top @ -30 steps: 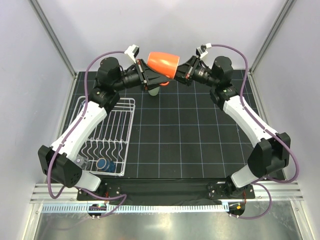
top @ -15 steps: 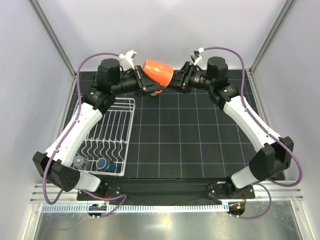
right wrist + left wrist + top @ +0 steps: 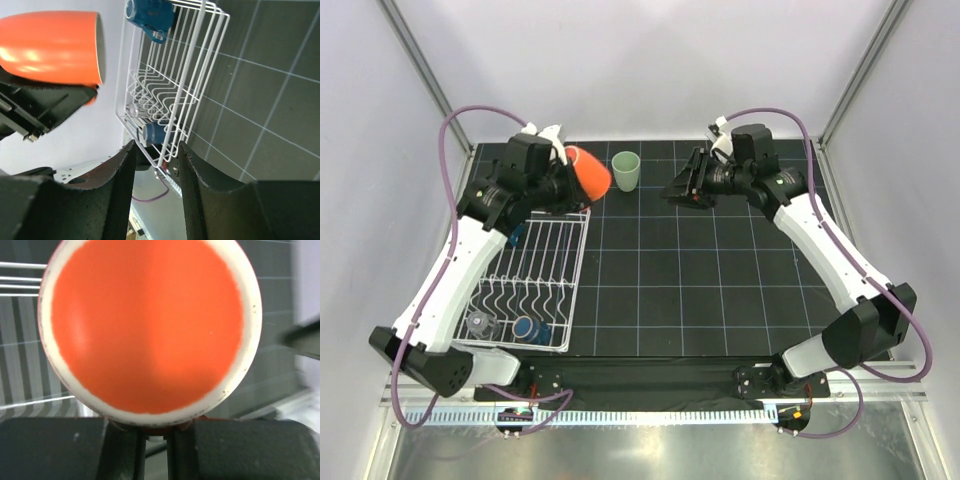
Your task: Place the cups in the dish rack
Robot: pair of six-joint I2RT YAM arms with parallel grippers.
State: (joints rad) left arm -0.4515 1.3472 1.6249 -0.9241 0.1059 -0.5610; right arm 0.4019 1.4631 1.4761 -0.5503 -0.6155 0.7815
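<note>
My left gripper (image 3: 567, 180) is shut on the orange mug (image 3: 586, 171) and holds it in the air over the far right corner of the white dish rack (image 3: 578, 262). In the left wrist view the mug's round base (image 3: 150, 325) fills the frame above my left gripper (image 3: 156, 440). My right gripper (image 3: 678, 191) is open and empty, to the right of the pale green tumbler (image 3: 626, 171), which stands upright on the mat. In the rack lie a blue mug (image 3: 150, 15), a smaller darker blue mug (image 3: 530, 328) and a clear glass (image 3: 480, 324).
The right wrist view looks between my open fingers (image 3: 120, 200) at the orange mug (image 3: 50, 47), the rack (image 3: 200, 55) and the small blue mug (image 3: 152, 135). The black gridded mat (image 3: 720, 280) ends at metal frame posts and pale walls.
My right gripper has let go of the orange mug and moved down and toward the front. My left arm has carried the mug left and down over the rack. The green tumbler now shows.
</note>
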